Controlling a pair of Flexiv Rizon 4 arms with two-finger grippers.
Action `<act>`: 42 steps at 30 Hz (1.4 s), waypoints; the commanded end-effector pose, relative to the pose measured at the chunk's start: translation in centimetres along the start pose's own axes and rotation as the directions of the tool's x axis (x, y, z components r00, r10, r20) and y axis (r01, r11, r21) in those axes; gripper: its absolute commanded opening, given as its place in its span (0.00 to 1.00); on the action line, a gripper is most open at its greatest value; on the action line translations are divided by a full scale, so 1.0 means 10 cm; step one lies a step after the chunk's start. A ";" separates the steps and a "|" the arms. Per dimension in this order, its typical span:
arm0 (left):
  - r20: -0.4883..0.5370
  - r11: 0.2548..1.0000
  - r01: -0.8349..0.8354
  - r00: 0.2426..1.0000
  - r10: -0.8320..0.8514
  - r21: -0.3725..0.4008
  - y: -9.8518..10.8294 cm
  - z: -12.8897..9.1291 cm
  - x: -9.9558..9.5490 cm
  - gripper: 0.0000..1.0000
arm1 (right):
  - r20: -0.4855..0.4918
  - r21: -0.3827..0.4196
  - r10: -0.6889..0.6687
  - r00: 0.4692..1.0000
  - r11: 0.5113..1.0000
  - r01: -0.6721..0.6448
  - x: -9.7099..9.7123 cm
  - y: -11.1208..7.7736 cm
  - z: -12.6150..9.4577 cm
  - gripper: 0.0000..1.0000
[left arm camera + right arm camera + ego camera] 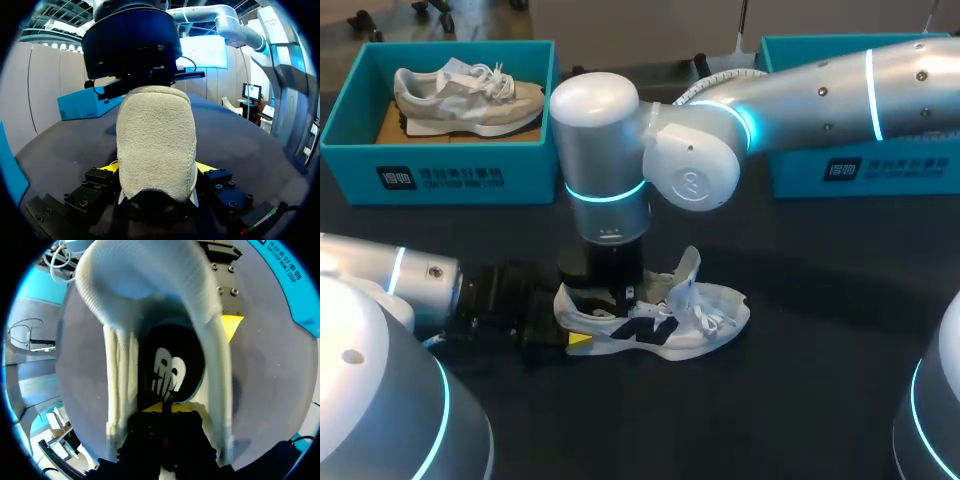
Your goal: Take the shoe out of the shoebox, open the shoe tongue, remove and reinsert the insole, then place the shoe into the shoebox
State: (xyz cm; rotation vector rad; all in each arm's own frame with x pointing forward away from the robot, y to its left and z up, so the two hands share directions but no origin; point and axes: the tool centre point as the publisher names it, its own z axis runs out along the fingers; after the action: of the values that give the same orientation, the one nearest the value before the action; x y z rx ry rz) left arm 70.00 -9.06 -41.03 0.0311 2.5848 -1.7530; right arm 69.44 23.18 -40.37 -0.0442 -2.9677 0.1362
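A white shoe (670, 320) lies on its sole on the dark table, toe to the right, tongue (688, 265) pulled up. My left gripper (575, 335) comes in from the left and is shut on the heel (155, 140), one yellow fingertip (202, 166) on each side. My right gripper (620, 295) reaches straight down into the shoe's opening. In the right wrist view its tips (167, 407) are pressed together at the middle of the black insole (175, 370), which carries a white logo and lies inside the shoe. The heel collar (150, 275) arches ahead of it.
A teal shoebox (440, 170) at the back left holds a grey and beige shoe (460, 95). A second teal box (880, 170) stands at the back right, behind my right arm (800, 90). Bare table lies to the right of the white shoe.
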 end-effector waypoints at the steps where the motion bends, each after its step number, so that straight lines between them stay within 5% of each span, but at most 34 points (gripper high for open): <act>1: 0.004 1.000 0.001 1.000 -0.001 -0.004 0.02 -0.02 -0.02 0.00 | -0.001 0.040 -0.012 1.000 0.999 0.012 0.13 -0.16 -0.17 0.00; 29: 0.004 1.000 0.001 1.000 -0.001 -0.004 0.02 -0.02 -0.02 0.00 | 0.196 -0.035 -0.041 0.980 0.998 0.049 0.06 -0.46 -1.03 0.00; 42: 0.004 1.000 0.001 1.000 -0.001 -0.004 0.02 -0.02 -0.02 0.00 | 0.200 -0.160 -0.171 0.965 0.966 0.204 -0.09 -0.04 -1.24 0.00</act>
State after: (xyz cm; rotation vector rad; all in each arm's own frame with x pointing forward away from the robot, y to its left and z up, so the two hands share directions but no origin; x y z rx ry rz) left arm 70.16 -8.74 -40.95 0.0250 2.5844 -1.7482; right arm 71.76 23.49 -28.21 0.2231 -3.1549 -0.1375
